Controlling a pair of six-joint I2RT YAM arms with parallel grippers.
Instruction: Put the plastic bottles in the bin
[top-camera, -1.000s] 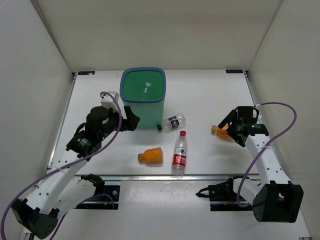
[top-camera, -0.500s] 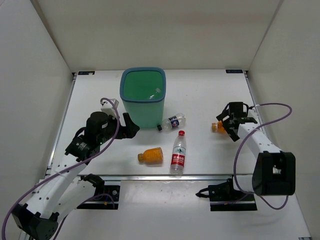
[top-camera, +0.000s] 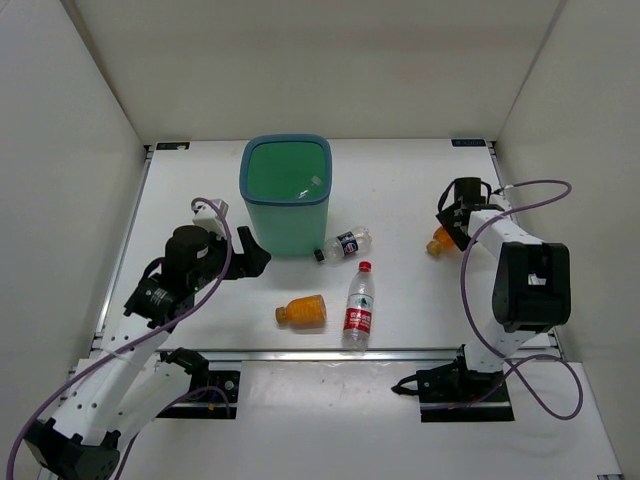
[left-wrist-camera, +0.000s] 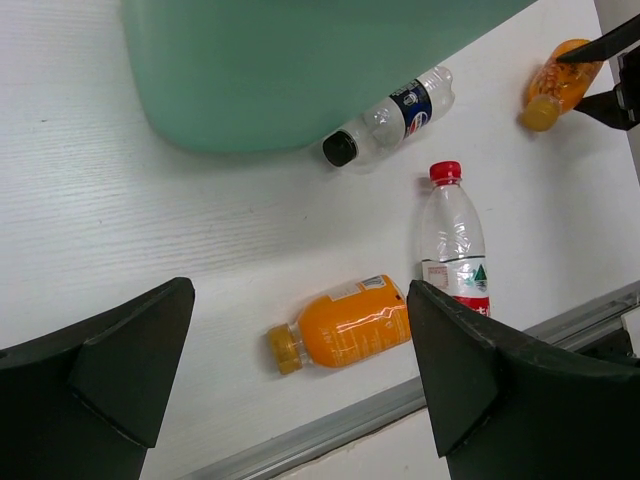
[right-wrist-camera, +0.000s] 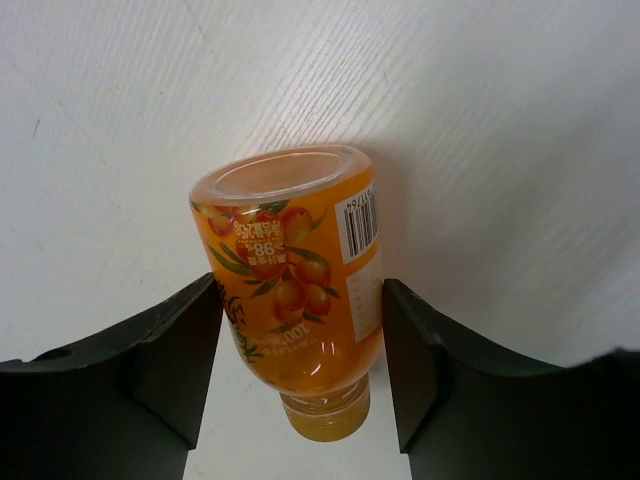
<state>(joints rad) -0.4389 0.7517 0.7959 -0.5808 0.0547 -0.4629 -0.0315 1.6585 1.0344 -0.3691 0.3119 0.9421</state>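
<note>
Orange bottle (right-wrist-camera: 290, 300) in R pincer (right-wrist-camera: 300, 290), both tips tight on its sides; L pincer (left-wrist-camera: 300, 290) wide open, empty.

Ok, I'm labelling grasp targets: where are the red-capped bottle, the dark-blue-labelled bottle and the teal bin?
red-capped bottle (left-wrist-camera: 453, 240): left wrist view, on its clear body.
dark-blue-labelled bottle (left-wrist-camera: 410, 105): left wrist view, on its label.
teal bin (top-camera: 285, 228): top external view, on its near outer wall.

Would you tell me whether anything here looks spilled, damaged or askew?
Nothing spilled or damaged. Four bottles lie on their sides outside the bin, one orange bottle between the right gripper's fingers.
</note>
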